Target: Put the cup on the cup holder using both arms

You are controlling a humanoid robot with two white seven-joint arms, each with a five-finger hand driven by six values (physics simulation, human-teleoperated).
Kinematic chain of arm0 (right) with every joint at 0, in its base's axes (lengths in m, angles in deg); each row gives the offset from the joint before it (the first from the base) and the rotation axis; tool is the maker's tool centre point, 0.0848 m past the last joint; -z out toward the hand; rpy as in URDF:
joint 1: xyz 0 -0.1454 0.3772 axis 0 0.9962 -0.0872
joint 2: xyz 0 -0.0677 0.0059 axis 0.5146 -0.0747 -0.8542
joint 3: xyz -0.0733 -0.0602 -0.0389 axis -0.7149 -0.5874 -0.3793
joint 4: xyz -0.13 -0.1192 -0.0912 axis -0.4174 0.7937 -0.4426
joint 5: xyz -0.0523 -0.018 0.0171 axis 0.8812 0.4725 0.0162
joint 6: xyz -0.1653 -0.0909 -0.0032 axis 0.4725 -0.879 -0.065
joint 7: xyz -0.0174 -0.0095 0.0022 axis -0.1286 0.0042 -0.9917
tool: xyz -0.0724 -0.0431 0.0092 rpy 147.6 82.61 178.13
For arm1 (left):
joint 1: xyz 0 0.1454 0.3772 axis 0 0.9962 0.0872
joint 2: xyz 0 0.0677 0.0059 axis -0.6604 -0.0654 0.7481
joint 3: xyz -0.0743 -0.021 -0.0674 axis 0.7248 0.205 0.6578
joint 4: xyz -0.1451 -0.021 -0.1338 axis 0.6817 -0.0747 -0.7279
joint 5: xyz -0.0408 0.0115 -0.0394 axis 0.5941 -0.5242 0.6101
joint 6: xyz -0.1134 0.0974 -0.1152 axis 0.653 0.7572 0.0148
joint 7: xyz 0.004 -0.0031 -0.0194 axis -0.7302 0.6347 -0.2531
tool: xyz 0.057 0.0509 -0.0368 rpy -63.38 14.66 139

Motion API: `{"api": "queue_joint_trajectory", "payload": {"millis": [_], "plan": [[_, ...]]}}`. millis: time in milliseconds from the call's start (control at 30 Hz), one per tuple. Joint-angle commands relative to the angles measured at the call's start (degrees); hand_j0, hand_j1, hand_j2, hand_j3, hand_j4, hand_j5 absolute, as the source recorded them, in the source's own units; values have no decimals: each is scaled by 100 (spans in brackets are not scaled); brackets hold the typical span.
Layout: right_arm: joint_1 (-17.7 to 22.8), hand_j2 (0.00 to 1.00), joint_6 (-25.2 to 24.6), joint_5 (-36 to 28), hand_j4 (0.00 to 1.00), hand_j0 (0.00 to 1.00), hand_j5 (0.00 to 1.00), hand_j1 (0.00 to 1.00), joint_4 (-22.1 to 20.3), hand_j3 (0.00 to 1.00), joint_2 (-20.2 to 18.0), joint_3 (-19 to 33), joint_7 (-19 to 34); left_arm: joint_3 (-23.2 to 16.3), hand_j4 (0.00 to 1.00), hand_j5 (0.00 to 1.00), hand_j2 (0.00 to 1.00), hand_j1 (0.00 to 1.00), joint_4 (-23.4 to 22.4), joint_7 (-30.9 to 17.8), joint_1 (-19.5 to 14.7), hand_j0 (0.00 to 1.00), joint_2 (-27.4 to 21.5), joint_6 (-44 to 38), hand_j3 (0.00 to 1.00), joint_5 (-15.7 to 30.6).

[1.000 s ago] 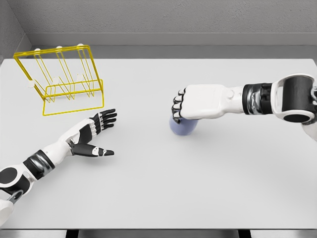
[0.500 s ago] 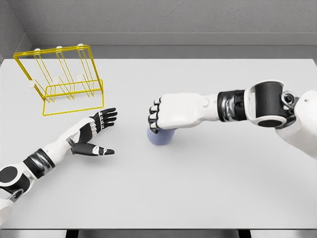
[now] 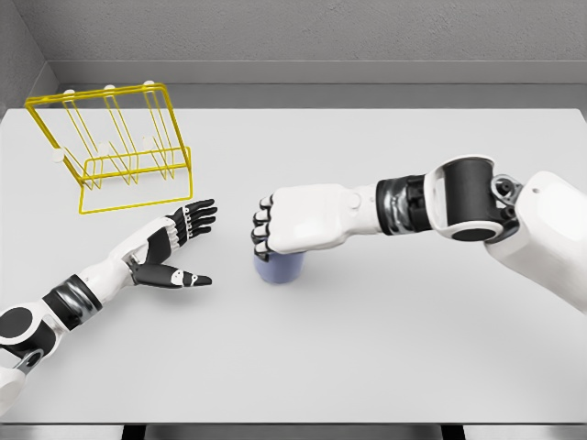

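Note:
A lavender cup [image 3: 281,269] sits on the white table, mostly covered from above by my right hand [image 3: 268,231], whose fingers are curled around its top. The right arm reaches in from the right edge across the table's middle. My left hand [image 3: 183,246] lies to the left of the cup, a short gap away, palm turned toward it, fingers spread and thumb out, holding nothing. The yellow wire cup holder [image 3: 112,147] stands at the table's back left, behind the left hand, with its pegs bare.
The white table [image 3: 367,348] ends at a grey wall at the back and a dark front edge below. Apart from the holder and the cup, I see no other objects on it.
My right hand has carried the cup leftward across the table, from right of centre to near the left hand. The left arm has stayed put.

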Motion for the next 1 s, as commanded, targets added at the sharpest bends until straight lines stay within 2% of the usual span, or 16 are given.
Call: {"api": "queue_joint_trajectory", "payload": {"millis": [0, 233, 300, 367, 433, 500, 533, 567, 633, 700, 767, 800, 833, 967], "plan": [[0, 97, -15, 1, 97, 97, 97, 97, 0, 97, 34, 1, -3, 1, 100, 100, 100, 100, 3, 3, 0, 100, -5, 0, 100, 22], [0, 100, -15, 115, 100, 100, 100, 100, 26, 100, -37, 168, -3, 1, 100, 100, 100, 100, -14, 3, 0, 100, -5, 0, 100, 22], [44, 100, -15, 1, 100, 100, 100, 100, 35, 100, -115, 1003, -3, 1, 100, 100, 100, 100, -41, -6, -9, 100, -5, 0, 100, 22], [70, 100, -15, -52, 100, 100, 100, 100, 26, 100, -230, 1469, -3, 1, 100, 100, 100, 100, -41, 3, -9, 100, -5, 0, 100, 31], [141, 100, -15, -684, 100, 100, 100, 100, 35, 100, -493, 2128, -3, 1, 100, 100, 100, 100, -41, 3, -9, 100, -5, 0, 100, 31], [474, 100, -15, -1352, 100, 100, 100, 100, 70, 100, -783, 2874, -3, -7, 100, 100, 100, 100, -41, 3, -9, 100, 4, 0, 100, 22], [992, 100, -15, -1686, 100, 100, 100, 100, 219, 100, -784, 3595, -3, -34, 100, 100, 100, 100, -32, 3, -18, 100, 109, -8, 100, 22], [1335, 100, -15, -1810, 100, 100, 100, 100, 333, 100, -784, 4096, -3, -77, 100, 100, 100, 100, -23, 3, -44, 100, 118, -8, 100, 13], [1959, 100, -15, -2240, 100, 100, 100, 100, 702, 100, -784, 4791, -3, -236, 100, 100, 100, 100, -32, 20, -193, 100, 197, -26, 100, 13], [2531, 100, -15, -2838, 100, 100, 100, 100, 720, 100, -757, 4993, -3, -271, 100, 100, 100, 100, -32, 20, -228, 100, 215, -26, 100, 13], [3067, 100, -15, -2926, 100, 100, 100, 100, 721, 100, -494, 5002, -3, -280, 100, 100, 100, 100, -32, 20, -237, 100, 224, -35, 100, 4], [3173, 100, -15, -2908, 100, 100, 100, 100, 808, 100, -274, 5098, -3, -280, 100, 100, 100, 100, -32, 29, -246, 100, 312, -105, 100, -13], [3234, 100, -15, -2917, 100, 100, 100, 100, 914, 100, -256, 5275, -3, -289, 100, 100, 100, 100, -32, 29, -290, 100, 338, -219, 100, -66], [3313, 100, -15, -2900, 100, 100, 100, 100, 949, 100, -239, 5336, -3, -412, 100, 100, 100, 100, -23, 47, -396, 100, 496, -237, 100, -110]]}}
